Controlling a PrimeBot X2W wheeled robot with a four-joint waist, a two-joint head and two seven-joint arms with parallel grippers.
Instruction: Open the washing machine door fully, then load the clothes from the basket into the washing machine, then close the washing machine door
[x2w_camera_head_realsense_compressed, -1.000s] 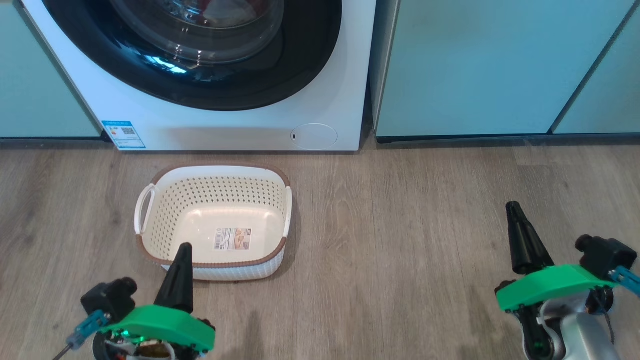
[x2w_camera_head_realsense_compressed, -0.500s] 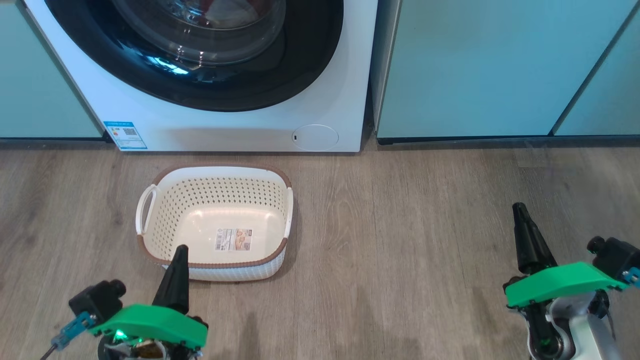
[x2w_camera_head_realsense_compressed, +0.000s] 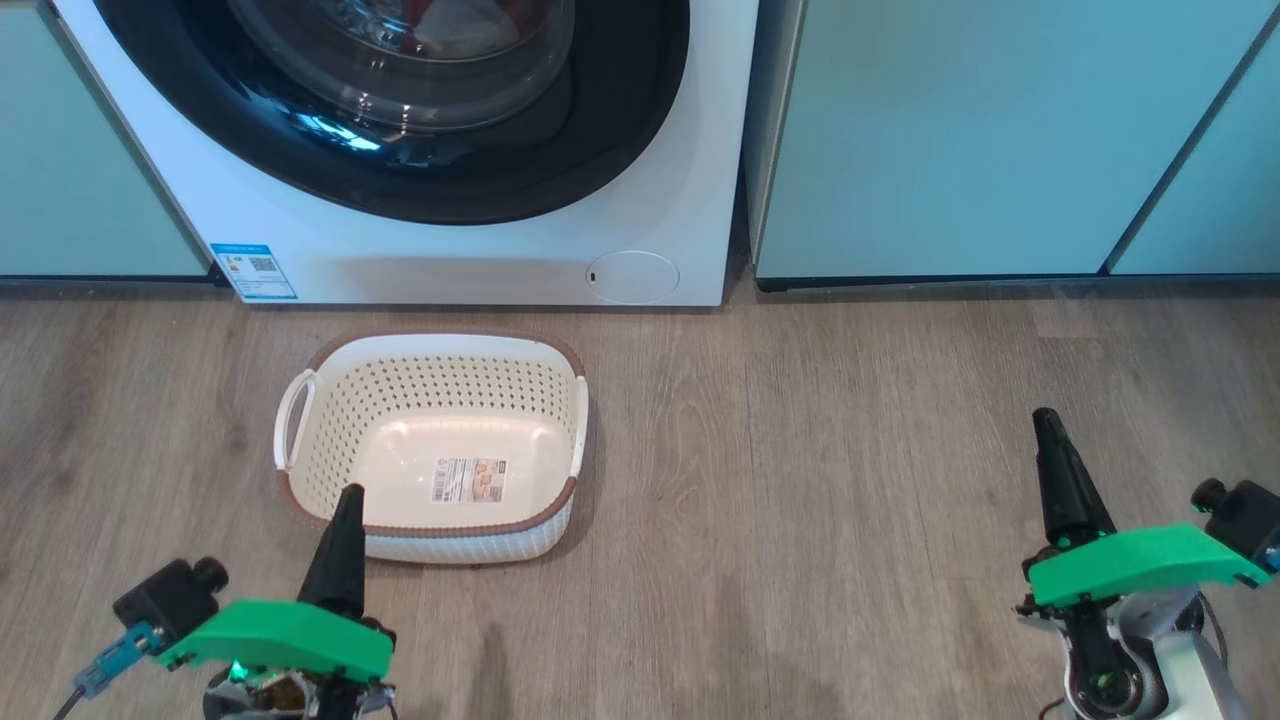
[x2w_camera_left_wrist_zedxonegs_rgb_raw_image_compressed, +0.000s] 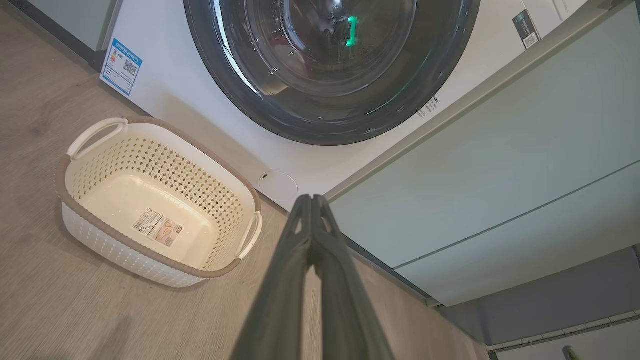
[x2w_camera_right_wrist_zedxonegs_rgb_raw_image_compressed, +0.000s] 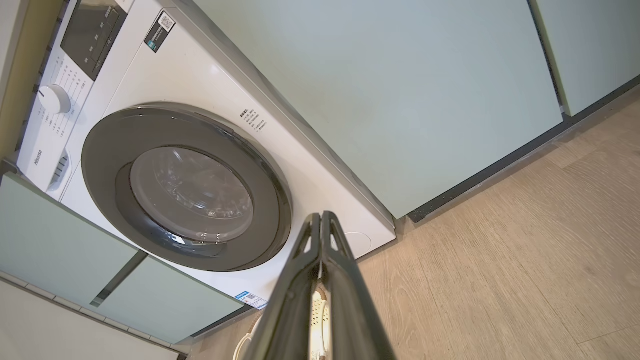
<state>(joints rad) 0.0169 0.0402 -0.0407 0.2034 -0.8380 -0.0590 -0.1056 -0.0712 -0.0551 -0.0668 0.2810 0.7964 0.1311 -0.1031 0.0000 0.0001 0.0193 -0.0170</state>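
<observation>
Washer stands between teal cabinets on a wood floor. Door sits shut, flush against the washer front. Clothes lie inside the drum: a patch of red and white shows through the glass at the top of the head view.

Basket sits on the floor just in front of the washer, below the door. The label on its bottom is in plain sight.

Left gripper is clenched, fingers pressed together, holding nothing. Its tip overlaps the basket's near rim in the head view. In the left wrist view the basket lies off to the side, apart from the fingers.

Right gripper is clenched as well, holding nothing, over bare floor well to the right of the basket, in front of the cabinets. The right wrist view shows its fingers touching at their tips.
</observation>
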